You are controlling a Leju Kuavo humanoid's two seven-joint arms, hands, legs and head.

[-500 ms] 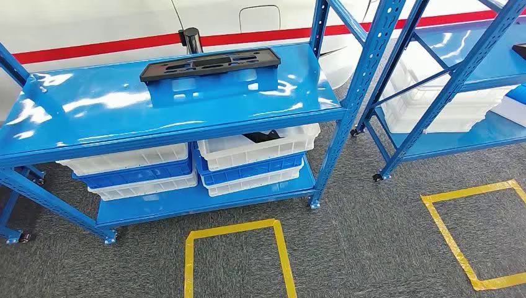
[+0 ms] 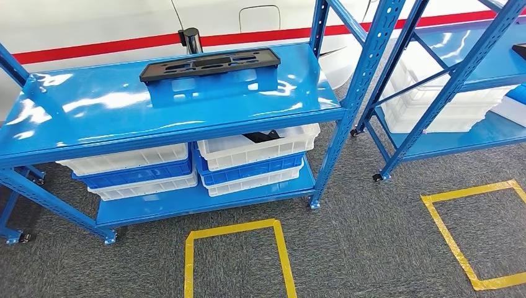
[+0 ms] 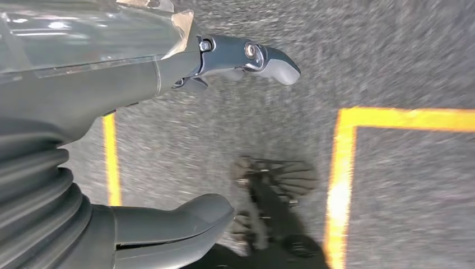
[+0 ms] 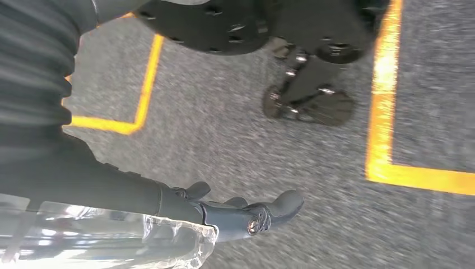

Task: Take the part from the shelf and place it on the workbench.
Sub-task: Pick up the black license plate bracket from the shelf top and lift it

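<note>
- While I stand off from the blue shelf [image 2: 186, 118], the head view puts the part [image 2: 209, 64], a flat black plate with cut-outs, at about 11 o'clock on the top deck, lying flat toward the far edge; a dark upright post [image 2: 190, 40] stands just behind it.
- Below the deck, white and blue crates [image 2: 186, 162] sit stacked on the lower level. Second shelf [image 2: 453, 81] off at 2 o'clock. Yellow floor tape [image 2: 236, 248] marks a box at 6 o'clock, another at 4 o'clock.
- Left wrist view: left hand [image 3: 168, 140] hangs over grey carpet, thumb and fingers apart, nothing between them. Released.
- Right wrist view: right hand [image 4: 213, 207] likewise over carpet, fingers spread out straight, empty.
- Progress, my read: nothing done yet. Part untouched on the shelf, both arms down at my sides. Left to do: close in, reach, grasp, lift, carry, set down. I can't spot the workbench from here.
</note>
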